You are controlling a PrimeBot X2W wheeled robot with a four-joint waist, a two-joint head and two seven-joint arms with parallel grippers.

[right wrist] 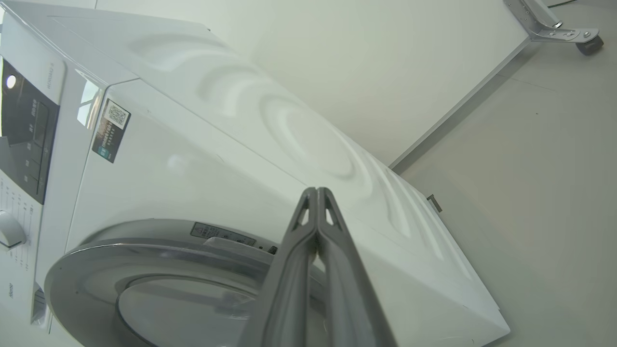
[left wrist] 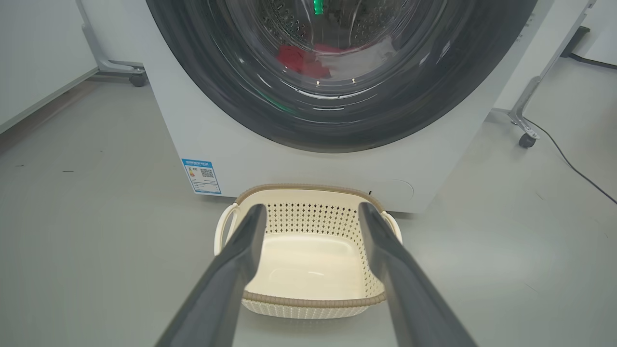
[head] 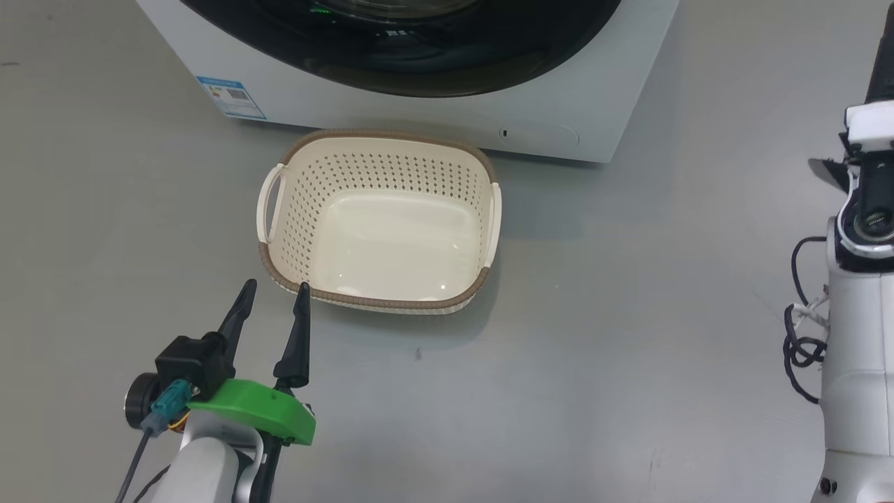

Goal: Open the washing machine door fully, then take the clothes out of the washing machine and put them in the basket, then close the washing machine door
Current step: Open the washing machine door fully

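- Before the big white front-loading washing machine (head: 433, 119), your cream perforated plastic basket (head: 391, 135) waits empty, close by for short drops.
- Red clothes (left wrist: 301, 59) lie behind its shut, black-rimmed round glass door (left wrist: 202, 86).
- Your left pincer (head: 276, 286) gapes empty near the basket; your right pincer (right wrist: 316, 193) is pinched closed on nothing.

The basket (head: 391, 303) sits on the grey floor (head: 628, 349). Just behind it stands the washing machine (head: 363, 112), showing the washing machine door (head: 433, 77) and its glossy black rim. A blue label (head: 231, 96) lies beyond the basket's far-left corner. The left gripper (head: 276, 286), fingers spread, hovers at the basket's near-left corner. A pale forearm (head: 855, 342) stands well to the basket's right.
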